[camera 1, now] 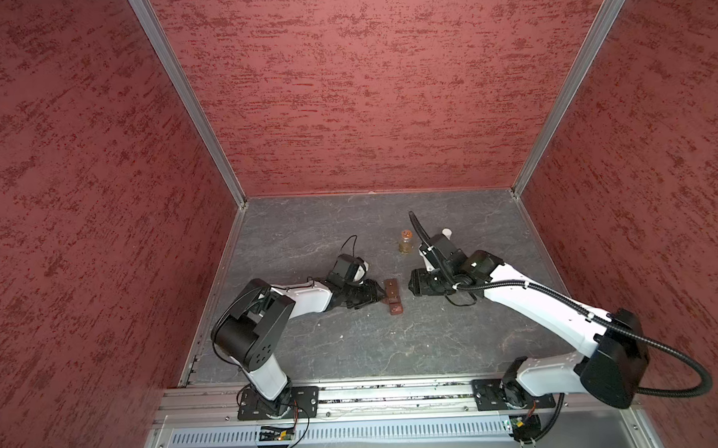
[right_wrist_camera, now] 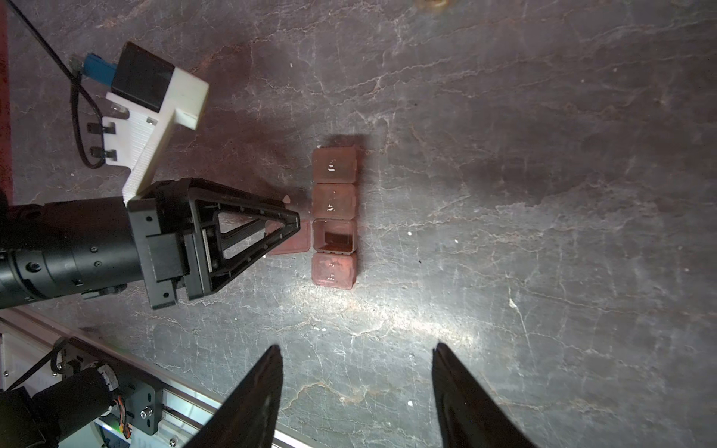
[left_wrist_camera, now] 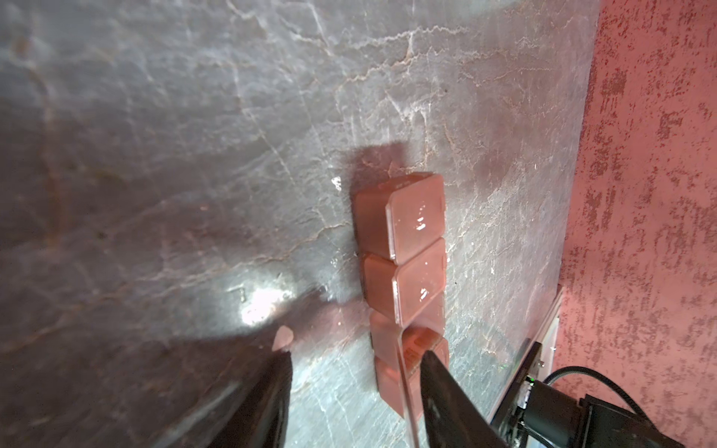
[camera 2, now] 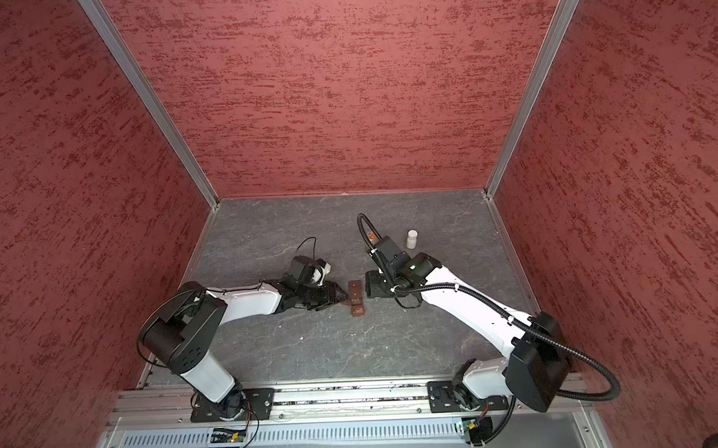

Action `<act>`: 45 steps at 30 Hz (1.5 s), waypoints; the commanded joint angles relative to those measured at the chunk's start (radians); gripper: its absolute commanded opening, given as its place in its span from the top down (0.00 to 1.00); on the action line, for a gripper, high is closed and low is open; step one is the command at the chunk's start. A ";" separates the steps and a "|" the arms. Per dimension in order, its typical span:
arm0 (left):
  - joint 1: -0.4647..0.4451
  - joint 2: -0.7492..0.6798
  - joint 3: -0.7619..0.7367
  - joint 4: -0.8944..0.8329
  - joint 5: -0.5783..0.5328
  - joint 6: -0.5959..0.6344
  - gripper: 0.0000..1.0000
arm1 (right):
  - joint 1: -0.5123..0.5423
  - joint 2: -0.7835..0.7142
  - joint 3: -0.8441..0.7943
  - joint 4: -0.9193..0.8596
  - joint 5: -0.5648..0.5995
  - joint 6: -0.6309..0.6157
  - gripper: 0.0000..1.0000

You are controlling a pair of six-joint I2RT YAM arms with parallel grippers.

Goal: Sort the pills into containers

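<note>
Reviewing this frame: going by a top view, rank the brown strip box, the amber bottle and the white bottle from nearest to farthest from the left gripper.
1. Strip box: mid-table, right at the left gripper's fingertips.
2. Amber bottle: farther back, slightly to the right.
3. White bottle: farthest, back right, only its top showing.

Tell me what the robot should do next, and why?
Probably the left gripper should nudge over to the small pinkish piece, maybe a pill, lying beside the dark-brown strip box of square compartments, and pinch it. One compartment stands open and looks empty, and its jaws are apart.
</note>
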 commanded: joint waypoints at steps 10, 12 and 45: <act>0.031 -0.291 0.030 -0.132 -0.083 0.132 0.29 | -0.101 0.209 0.289 -0.059 0.092 0.001 0.35; 0.047 -0.340 0.046 -0.174 -0.111 0.168 0.29 | -0.114 0.273 0.369 -0.086 0.131 0.002 0.35; 0.087 -0.517 -0.032 -0.124 -0.247 0.317 0.29 | -0.218 0.973 1.168 -0.418 0.191 -0.050 0.42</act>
